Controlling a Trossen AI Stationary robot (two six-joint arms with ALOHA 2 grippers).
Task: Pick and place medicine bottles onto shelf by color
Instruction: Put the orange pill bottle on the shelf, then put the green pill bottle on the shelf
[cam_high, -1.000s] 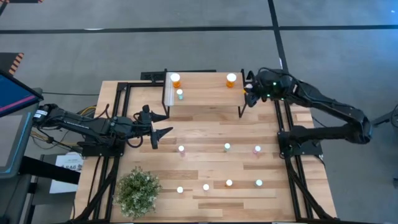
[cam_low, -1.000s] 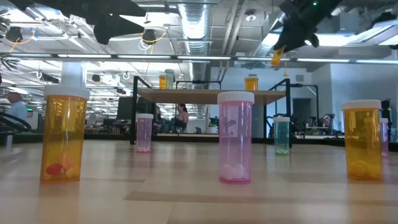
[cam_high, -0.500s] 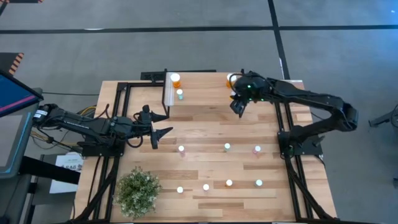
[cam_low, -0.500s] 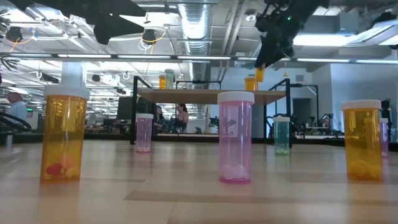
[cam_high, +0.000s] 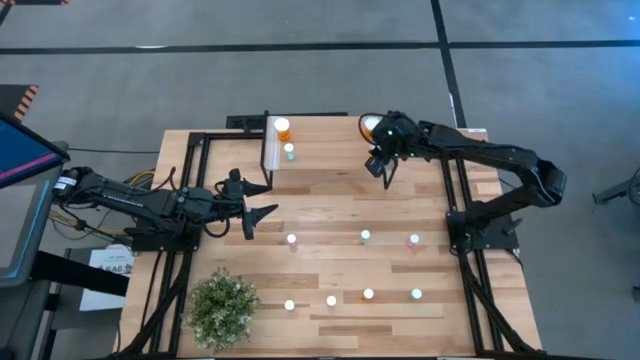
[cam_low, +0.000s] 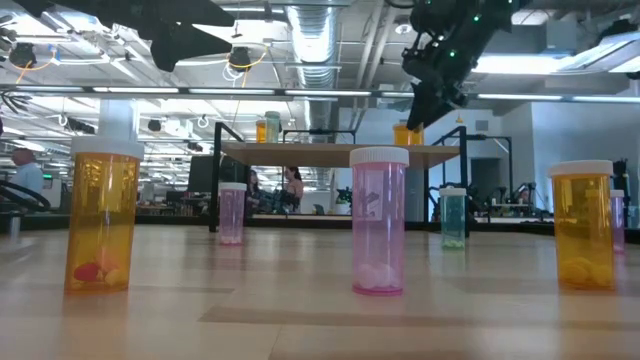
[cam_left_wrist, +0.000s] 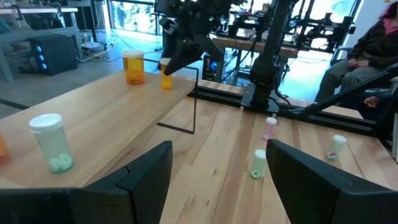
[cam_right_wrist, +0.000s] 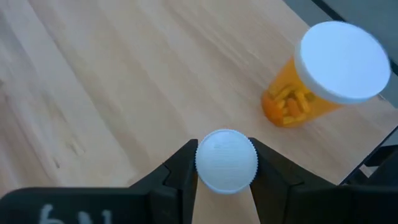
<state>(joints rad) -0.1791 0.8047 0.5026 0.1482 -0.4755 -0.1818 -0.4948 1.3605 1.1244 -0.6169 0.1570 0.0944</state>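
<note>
Right gripper (cam_right_wrist: 226, 163): your jaws pinch the white cap of a small orange bottle (cam_low: 413, 121); since a second ago you have carried it inward from the shelf's right end to above the plank, beside the big orange bottle (cam_right_wrist: 314, 78).
Left gripper (cam_high: 262, 212): spread wide, holding nothing, parked high over the bench's left side, unmoved since then.
Bench (cam_high: 330, 205): light wood planks inside a black frame; seven small bottles stand in two loose rows on the near half, where they stood a second ago.
Shelf (cam_low: 330, 152): at the far edge, carrying an orange bottle (cam_high: 283, 128) and a teal bottle (cam_high: 289, 151) at its left end.
Plant (cam_high: 221, 309): leafy green, near-left corner, clear of your path.
Room: open ceiling with ducts and lights; a seated person (cam_left_wrist: 373, 43) shows beyond the bench.
</note>
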